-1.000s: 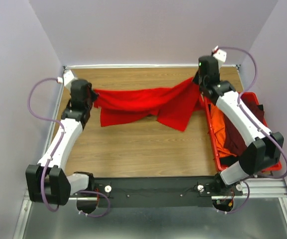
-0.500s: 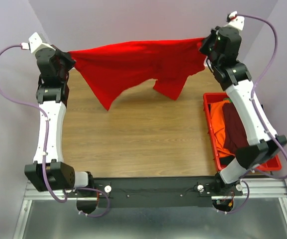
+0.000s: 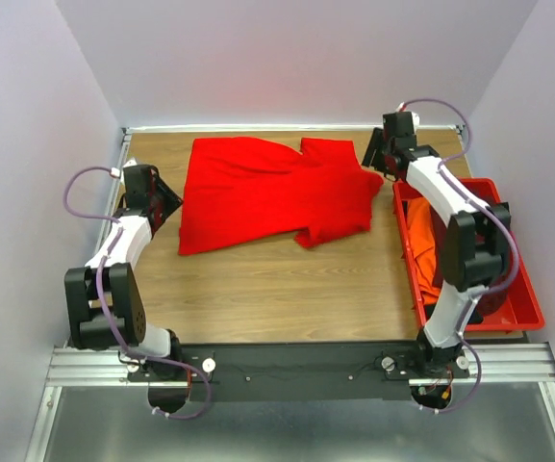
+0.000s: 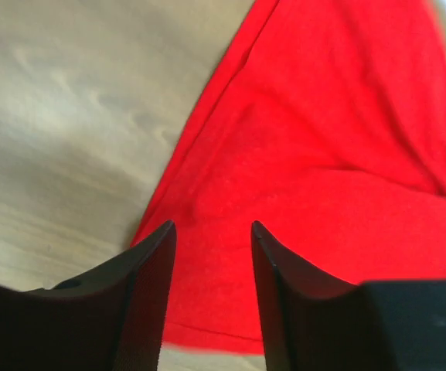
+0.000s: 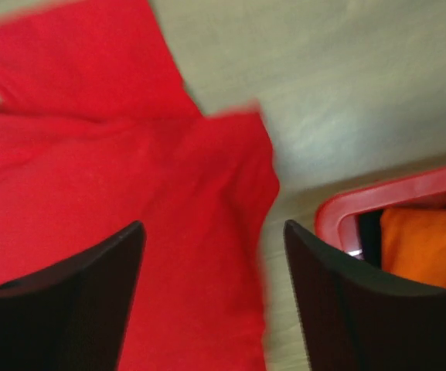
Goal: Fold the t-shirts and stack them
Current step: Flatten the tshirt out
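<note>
A bright red t-shirt [image 3: 258,192] lies spread across the far half of the wooden bench [image 3: 277,279]. A moment ago it hung stretched in the air between the two arms. Now it has been dropped flat and released.

The cloth is soft, matte and plain. The left part lies mostly smooth, with one straight edge slanting toward the near left corner. The right part is rumpled, with a flap of fabric doubled over near the sleeve and shallow creases across the middle.

The left claw [image 4: 211,232] sits low at the shirt's left edge. Its dark fingers are apart and grip nothing, and red cloth shows in the gap between them. The right claw [image 5: 213,228] is over the shirt's right end, by the far right corner. Its fingers are spread wider and are also empty.

The laying-out step looks done and no fold has been made. The bunched right side probably needs smoothing first.

Just right of the shirt stands a rigid, glossy red plastic bin [image 3: 517,306] holding a crumpled orange shirt [image 5: 427,251] that waits its turn.
</note>
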Robot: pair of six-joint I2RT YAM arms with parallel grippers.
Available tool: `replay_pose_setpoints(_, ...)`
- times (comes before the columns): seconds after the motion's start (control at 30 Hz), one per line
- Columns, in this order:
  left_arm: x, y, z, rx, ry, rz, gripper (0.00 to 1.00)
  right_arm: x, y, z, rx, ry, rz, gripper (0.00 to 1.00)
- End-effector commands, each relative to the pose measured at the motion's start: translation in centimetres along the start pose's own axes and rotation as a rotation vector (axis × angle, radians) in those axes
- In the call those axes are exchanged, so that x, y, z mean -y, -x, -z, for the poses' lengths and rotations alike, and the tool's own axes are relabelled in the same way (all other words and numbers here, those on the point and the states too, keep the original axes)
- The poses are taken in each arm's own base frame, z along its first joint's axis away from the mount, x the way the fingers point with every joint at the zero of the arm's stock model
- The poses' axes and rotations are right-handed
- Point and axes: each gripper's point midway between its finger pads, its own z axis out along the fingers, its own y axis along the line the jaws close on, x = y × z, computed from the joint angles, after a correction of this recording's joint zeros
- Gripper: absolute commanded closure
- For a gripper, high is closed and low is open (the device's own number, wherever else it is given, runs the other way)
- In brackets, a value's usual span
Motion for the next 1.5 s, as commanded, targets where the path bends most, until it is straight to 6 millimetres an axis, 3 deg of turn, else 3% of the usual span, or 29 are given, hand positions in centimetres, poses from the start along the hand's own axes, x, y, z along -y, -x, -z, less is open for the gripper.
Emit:
replay_pose_setpoints(0.0, 1.9, 1.7, 0.6, 0.059, -0.089, -0.002, 0.47, -1.0, -1.0, 0.5, -0.073, 0.073, -0.036, 0.14)
replay_pose_setpoints(0.13, 0.2, 0.6, 1.4, 0.067, -0.045, 0.013, 0.46, 0.6, -4.9, 1.7, -0.115, 0.020, -0.070, 0.11)
replay_pose_setpoints(0.17, -0.1, 0.2, 1.6, 0.065, -0.039, 0.020, 0.46, 1.4, -7.1, 2.7, -0.136, 0.009, -0.070, 0.11)
replay_pose_setpoints(0.23, -1.5, -1.3, 2.0, 0.058, -0.006, 0.054, 0.47, 0.6, -7.6, 4.8, -0.084, 0.031, -0.093, 0.11)
replay_pose_setpoints(0.3, -2.7, -2.4, 2.1, 0.061, 0.031, 0.075, 0.49, 0.2, -10.0, 6.0, -0.087, 0.036, -0.086, 0.12)
replay_pose_setpoints(0.33, -3.5, -2.8, 2.2, 0.069, 0.060, 0.089, 0.50, 0.9, -12.3, 6.1, -0.116, 0.018, -0.096, 0.12)
replay_pose_setpoints(0.43, -6.0, -5.6, 2.2, 0.050, 0.133, 0.119, 0.52, 1.4, -14.7, 7.0, -0.131, 0.029, -0.117, 0.13)
replay_pose_setpoints(0.5, -7.0, -6.3, 2.1, 0.050, 0.165, 0.132, 0.53, 1.7, -15.9, 7.3, -0.140, 0.037, -0.118, 0.13)
replay_pose_setpoints(1.03, -7.2, -10.6, 0.9, -0.009, 0.240, 0.128, 0.53, 2.8, -17.3, 6.9, -0.153, -0.003, -0.111, 0.14)
replay_pose_setpoints(1.47, -8.7, -9.9, 3.1, 0.052, 0.298, 0.123, 0.53, 2.9, -17.8, 6.7, -0.162, -0.010, -0.102, 0.14)
